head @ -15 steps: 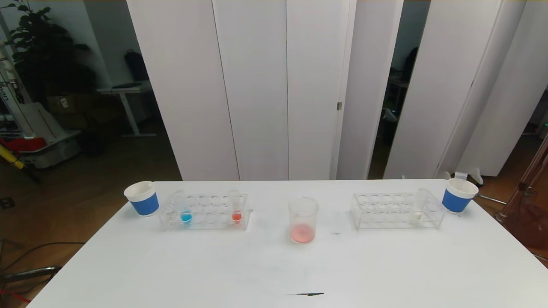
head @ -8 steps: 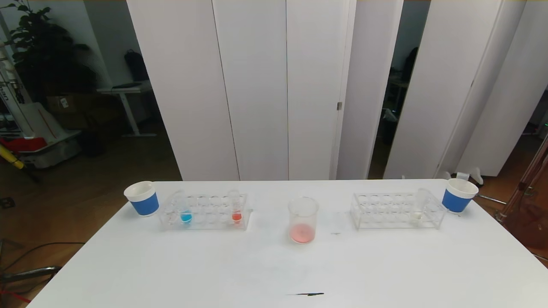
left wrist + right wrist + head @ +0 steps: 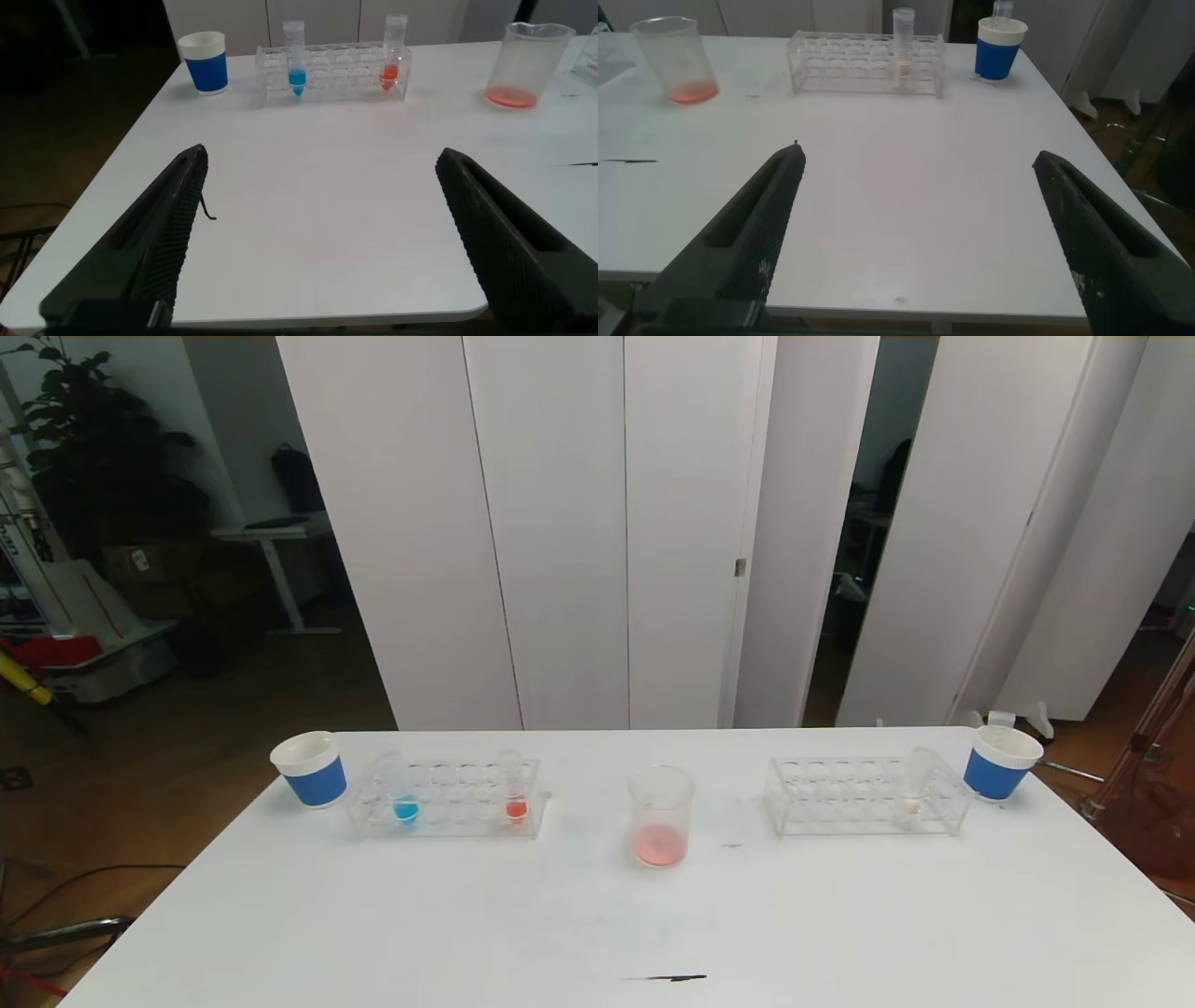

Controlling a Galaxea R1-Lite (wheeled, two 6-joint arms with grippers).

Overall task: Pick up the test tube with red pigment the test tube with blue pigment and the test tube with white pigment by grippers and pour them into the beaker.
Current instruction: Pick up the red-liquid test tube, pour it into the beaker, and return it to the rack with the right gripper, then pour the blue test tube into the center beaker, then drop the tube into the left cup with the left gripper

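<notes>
Currently both hands are held open and empty at the near table edge: left hand (image 3: 318, 233), right hand (image 3: 915, 233). Red liquid already lies in the beaker (image 3: 661, 817). Next, the test tube with blue pigment (image 3: 404, 798), racked far left, should be grasped; the test tube with white pigment (image 3: 910, 793) waits far right.

L pincer (image 3: 318, 233): blk ribbed fingers | R pincer (image 3: 915, 233): same, blk ribbed

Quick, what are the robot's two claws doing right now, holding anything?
Left gripper: open, holding nothing, near the table's front edge.
Right gripper: open, holding nothing, likewise.
</notes>
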